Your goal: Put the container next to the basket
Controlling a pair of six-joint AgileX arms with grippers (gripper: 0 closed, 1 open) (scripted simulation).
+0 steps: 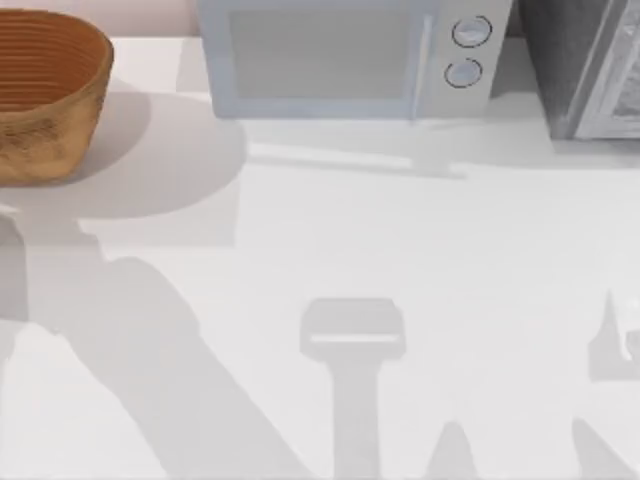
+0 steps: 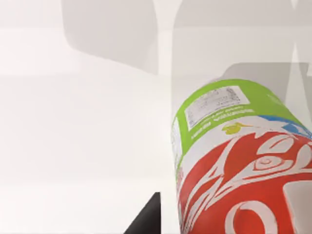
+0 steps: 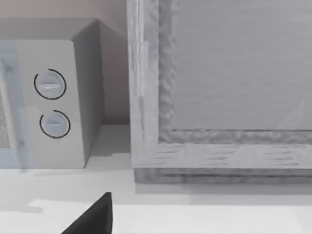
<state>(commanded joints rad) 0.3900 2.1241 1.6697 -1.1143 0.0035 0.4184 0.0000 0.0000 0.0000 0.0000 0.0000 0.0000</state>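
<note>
The container [image 2: 234, 161], a can with a green lower part, a pale blue stripe and a red band with white lettering, sits very close and tilted in the left wrist view. One dark fingertip [image 2: 146, 219] of my left gripper shows just beside its red band, and the gripper looks shut on the can. The can's green end points down at the white table, where its shadow lies right behind it. The basket [image 1: 45, 95], round, woven and orange-brown, stands at the table's far left corner. A dark fingertip [image 3: 92, 217] of my right gripper faces the back right of the table.
A grey microwave [image 1: 345, 55] with two round knobs stands along the back edge at the middle. A grey framed box [image 1: 590, 65] stands at the back right. Arm shadows lie across the white table [image 1: 330, 230].
</note>
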